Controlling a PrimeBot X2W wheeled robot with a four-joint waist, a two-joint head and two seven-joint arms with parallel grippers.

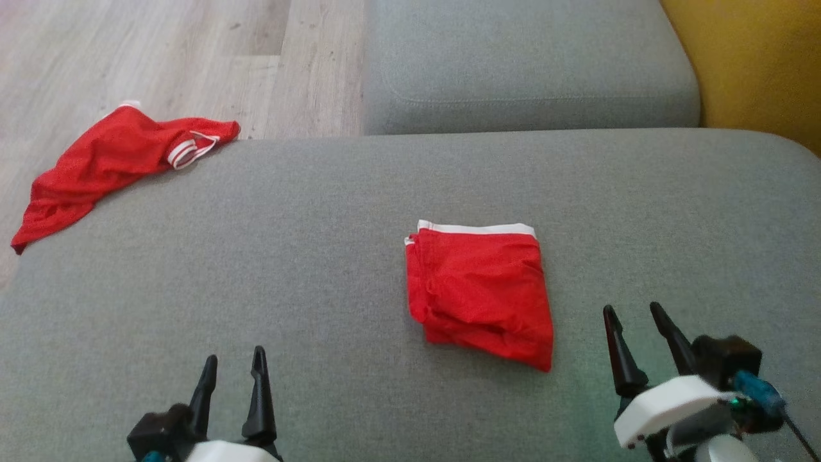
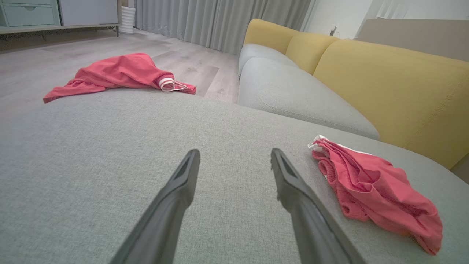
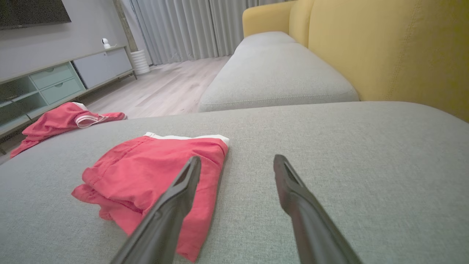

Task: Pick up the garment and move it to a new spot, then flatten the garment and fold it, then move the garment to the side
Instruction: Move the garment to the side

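Left tool [image 1: 235,354]: released, both dark fingers spread, nothing held between them. It is seen low over the grey sofa seat [image 1: 269,244], fingers pointing up the head view.

Right tool [image 1: 631,308]: likewise released and empty, fingers parted. It is placed just to the right of the folded garment [image 1: 478,289] and is seen apart from it in the head view.

The folded garment, red with a white waistband along its far edge, is laid on the seat between the two tools, nearer the right one.

A second red garment [image 1: 109,160], crumpled and trimmed with white stripes, is draped over the seat's far left edge, well apart from the folded one.

Wooden floor [image 1: 160,51] is seen beyond it. A yellow backrest [image 1: 757,58] is noted at the far right.
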